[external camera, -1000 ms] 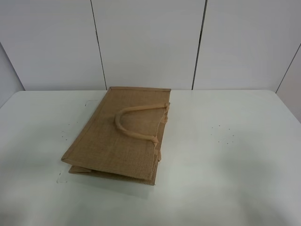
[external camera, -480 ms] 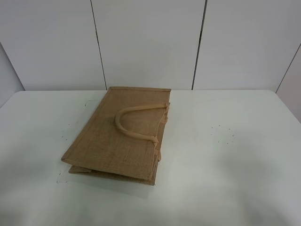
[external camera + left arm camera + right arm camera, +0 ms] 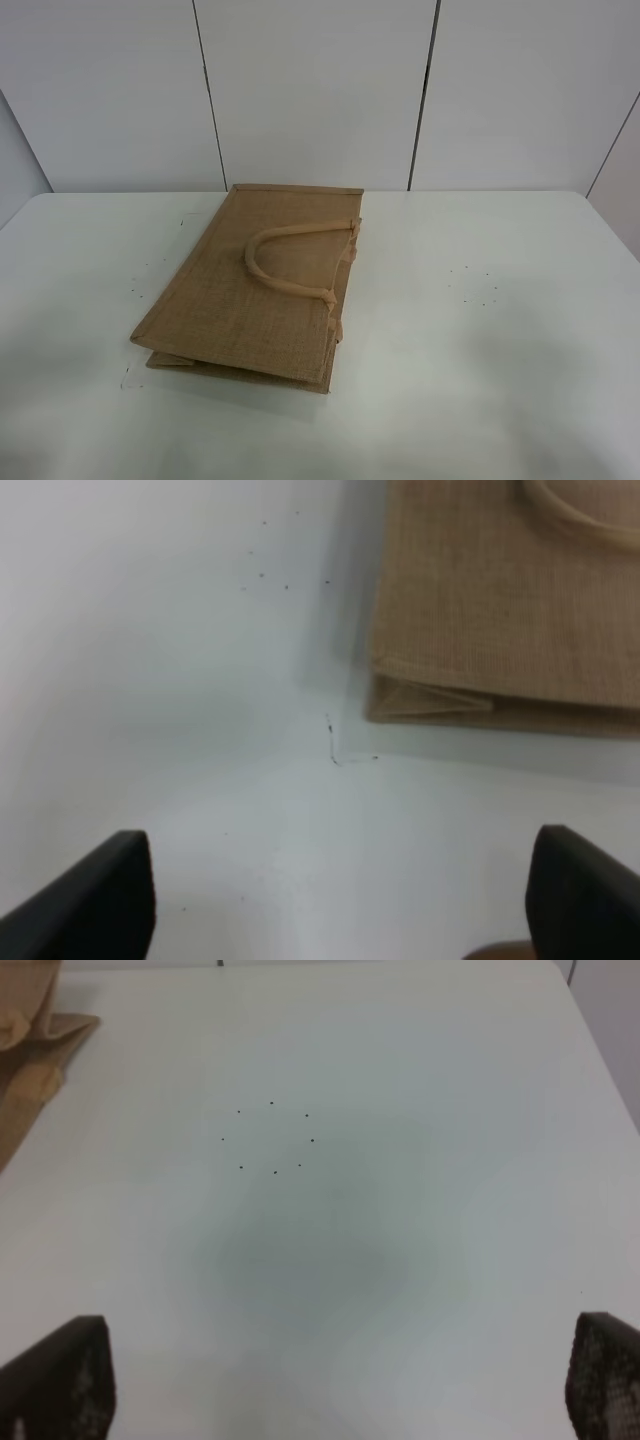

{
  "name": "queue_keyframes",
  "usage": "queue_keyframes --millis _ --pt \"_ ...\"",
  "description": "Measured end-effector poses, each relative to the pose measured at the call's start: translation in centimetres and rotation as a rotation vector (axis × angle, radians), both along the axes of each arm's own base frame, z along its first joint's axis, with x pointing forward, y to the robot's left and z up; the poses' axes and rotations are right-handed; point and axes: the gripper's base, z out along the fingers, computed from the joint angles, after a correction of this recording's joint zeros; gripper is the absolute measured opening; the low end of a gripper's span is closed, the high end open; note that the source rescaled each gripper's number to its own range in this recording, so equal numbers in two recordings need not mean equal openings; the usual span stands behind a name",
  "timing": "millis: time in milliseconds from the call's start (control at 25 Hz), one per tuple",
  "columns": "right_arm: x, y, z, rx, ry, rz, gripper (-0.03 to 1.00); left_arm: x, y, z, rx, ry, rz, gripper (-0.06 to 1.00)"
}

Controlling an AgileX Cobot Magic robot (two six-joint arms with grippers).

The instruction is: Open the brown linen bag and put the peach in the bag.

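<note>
Brown linen bag [image 3: 255, 285] lies flat, closed, left of centre on white table [image 3: 500, 340], long axis near-to-far | my left gripper [image 3: 340, 900] nearer, bag corner just ahead | both jaws spread wide, empty; right gripper [image 3: 340, 1380] over bare table | likely peach just peeks in at the bottom of my left wrist view.

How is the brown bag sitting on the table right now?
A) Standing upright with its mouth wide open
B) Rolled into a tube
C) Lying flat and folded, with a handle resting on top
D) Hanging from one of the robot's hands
C: in the high view the brown linen bag lies flat and folded on the white table, a beige loop handle resting on its upper face, and no hand is touching it.
</note>
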Motion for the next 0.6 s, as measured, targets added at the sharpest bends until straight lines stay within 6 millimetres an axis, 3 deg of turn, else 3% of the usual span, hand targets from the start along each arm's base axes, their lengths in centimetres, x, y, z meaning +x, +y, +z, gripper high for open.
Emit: queue_keyframes --millis 600 --pt "0.0 0.0 0.0 0.0 0.0 0.0 1.0 -0.01 0.03 0.0 0.0 0.0 -0.024 0.99"
